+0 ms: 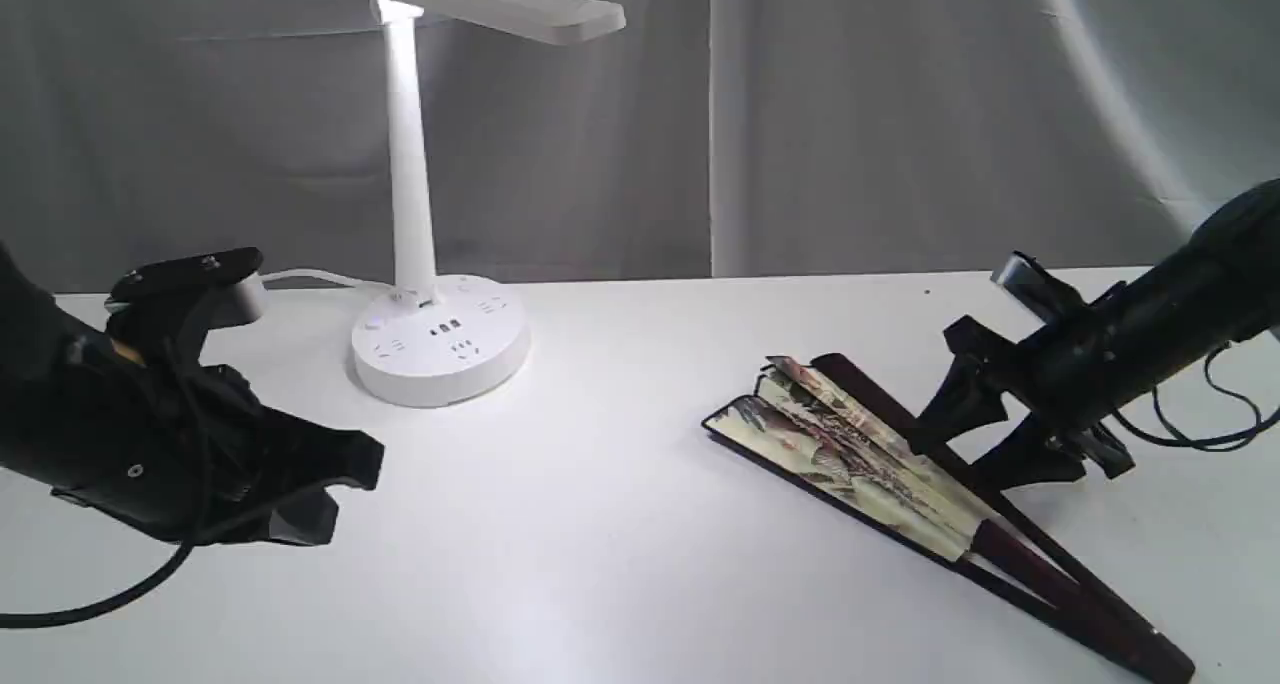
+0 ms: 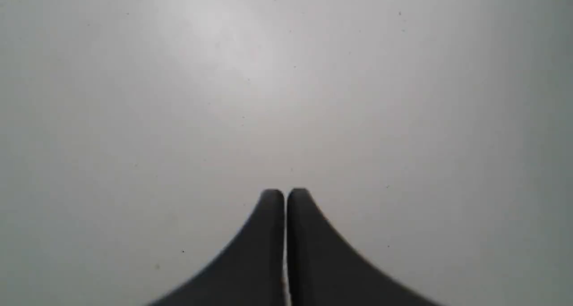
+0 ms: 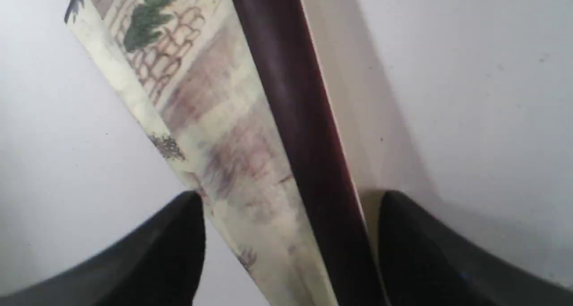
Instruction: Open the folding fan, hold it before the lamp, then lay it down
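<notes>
The folding fan (image 1: 860,454) lies on the white table at the right, spread only a little, its painted cream pleats between dark maroon guards. Its ribs run to the pivot at the near right corner. My right gripper (image 1: 965,434) stands open over the fan's upper guard, one finger on each side of it. In the right wrist view the painted paper and maroon guard (image 3: 295,131) pass between the two dark fingers (image 3: 179,243). The white lamp (image 1: 435,204) stands lit at the back left. My left gripper (image 1: 345,489) hovers shut and empty at the near left; its fingers (image 2: 273,252) press together.
The lamp's white cord (image 1: 300,278) trails left behind its round base. A grey curtain (image 1: 800,114) hangs behind the table. A black cable (image 1: 1190,429) loops under the right arm.
</notes>
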### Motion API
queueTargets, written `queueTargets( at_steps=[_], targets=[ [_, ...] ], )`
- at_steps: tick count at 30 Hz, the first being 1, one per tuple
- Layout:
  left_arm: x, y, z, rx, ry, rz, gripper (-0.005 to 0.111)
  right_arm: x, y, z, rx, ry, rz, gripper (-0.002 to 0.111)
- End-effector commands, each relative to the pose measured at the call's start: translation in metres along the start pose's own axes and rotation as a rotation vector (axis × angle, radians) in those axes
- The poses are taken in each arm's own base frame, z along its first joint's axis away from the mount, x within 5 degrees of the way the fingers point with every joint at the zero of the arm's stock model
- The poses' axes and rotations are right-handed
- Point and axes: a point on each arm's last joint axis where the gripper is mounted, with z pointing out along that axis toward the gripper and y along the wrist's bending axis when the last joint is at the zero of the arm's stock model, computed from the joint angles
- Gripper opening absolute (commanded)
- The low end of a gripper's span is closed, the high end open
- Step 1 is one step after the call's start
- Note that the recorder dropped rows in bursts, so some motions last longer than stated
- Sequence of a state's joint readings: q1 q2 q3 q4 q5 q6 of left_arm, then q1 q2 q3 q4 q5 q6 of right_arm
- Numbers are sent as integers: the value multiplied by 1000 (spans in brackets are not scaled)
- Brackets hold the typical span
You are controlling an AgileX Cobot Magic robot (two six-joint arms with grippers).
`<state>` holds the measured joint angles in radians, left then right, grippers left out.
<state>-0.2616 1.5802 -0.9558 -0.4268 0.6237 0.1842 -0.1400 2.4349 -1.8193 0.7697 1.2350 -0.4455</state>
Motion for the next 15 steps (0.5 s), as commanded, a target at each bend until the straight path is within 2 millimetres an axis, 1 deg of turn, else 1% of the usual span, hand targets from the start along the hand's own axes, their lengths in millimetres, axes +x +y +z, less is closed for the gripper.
queueTargets(
  at_steps=[1,5,8,10,15],
  targets=[
    [-1,-2,1,3,-13,9,1,2,-13,14,16,28,4,58],
    [-1,-2,1,3,-13,9,1,4,-23,27,-4,48,21,57],
    [-1,-2,1,3,-13,9,1,3,-25,32,-27,37,2,54],
    [-1,-2,1,3,-13,9,1,3,-26,33,-34,36,-33,47],
    [-1,-2,1,3,-13,9,1,3,-29,37,-39,43,-28,25]
  ],
)
